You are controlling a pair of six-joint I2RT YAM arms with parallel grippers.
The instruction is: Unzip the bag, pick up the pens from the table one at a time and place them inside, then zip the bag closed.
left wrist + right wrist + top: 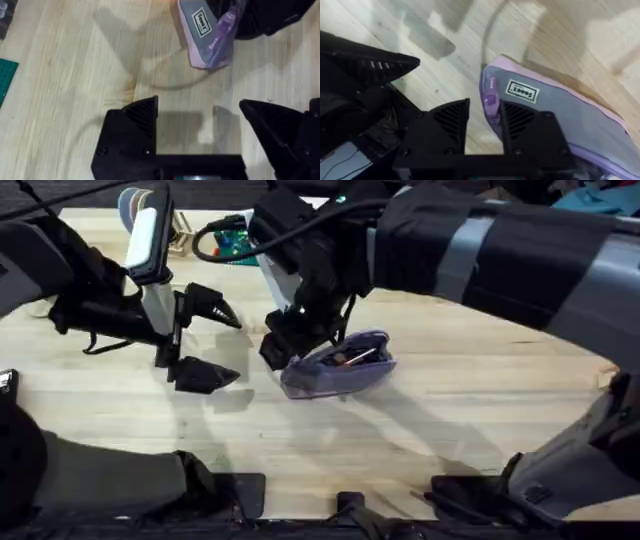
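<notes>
the right end effector [485, 120] is closing around the bag's [338, 366] purple zipper tab [490, 100] at its end. the left end effector [218, 342] is hovering wide open just beside the bag, gripping nothing. the bag is lying mid-desk [450, 410], an orange pen [352, 358] showing inside.

Even, fairly bright light from above; the light wooden butcher-block tabletop [450, 420] shows soft, diffuse shadows under both arms and beside the lavender and grey-purple fabric pouch [340, 370]. Right arm, close under the overhead camera, reads large, dark and blurred. Wrist views are soft throughout, with faint glare on the wood grain.
</notes>
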